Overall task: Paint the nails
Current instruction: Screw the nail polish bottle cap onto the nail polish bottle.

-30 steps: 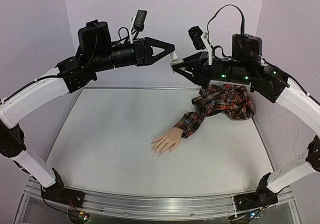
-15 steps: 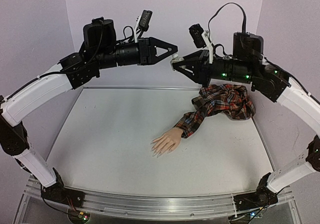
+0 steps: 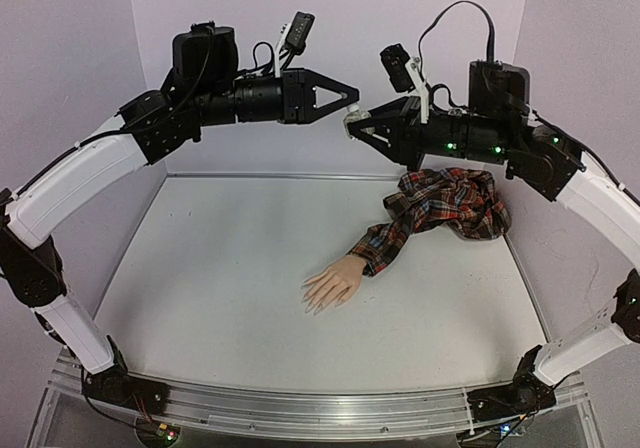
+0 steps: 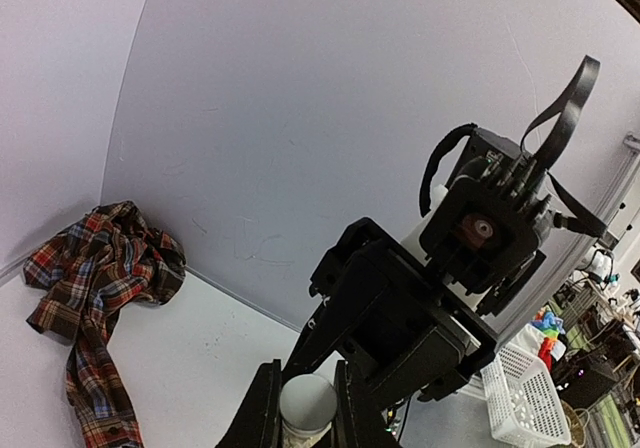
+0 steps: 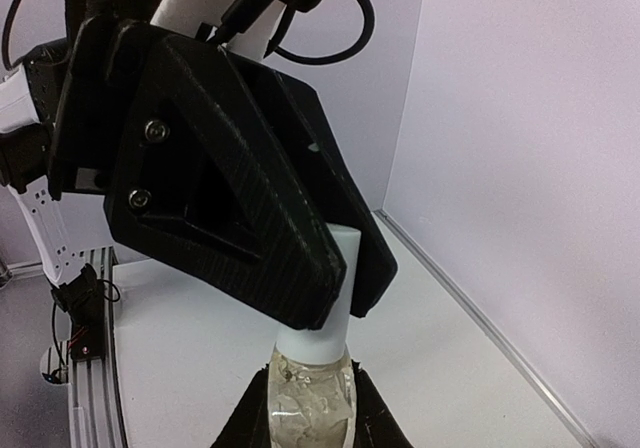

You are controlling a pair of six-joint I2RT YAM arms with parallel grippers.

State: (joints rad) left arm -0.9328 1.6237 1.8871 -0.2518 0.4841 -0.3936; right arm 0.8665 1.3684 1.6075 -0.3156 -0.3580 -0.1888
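Left gripper (image 3: 352, 99): jaws closed on the white cap (image 5: 318, 344), pinching it from both sides. Right gripper (image 3: 352, 124): jaws clamped round the glass body of the small clear bottle (image 5: 312, 400), just below that cap. The two tools meet tip to tip, high above the rear of the table (image 3: 220, 268).

Bottle contents: I see clear glass with a pale, glinting interior; level and colour I cannot tell. The cap sits on the neck. I judge the glass smooth and breakable, so the body grip should be firm without crushing, and the cap turned, not wrenched sideways.

The nails (image 3: 312, 306) are well below the tools, at the fingertips of the mannequin hand (image 3: 332, 284), which lies near the table's middle with its fingers toward the near left. Its plaid sleeve (image 3: 440, 203) is heaped at the right rear. I judge the hand light and free to slide, and the nails tiny and hard; nothing pins it.

Off the table stands a white basket (image 4: 520, 393); contents not discernible
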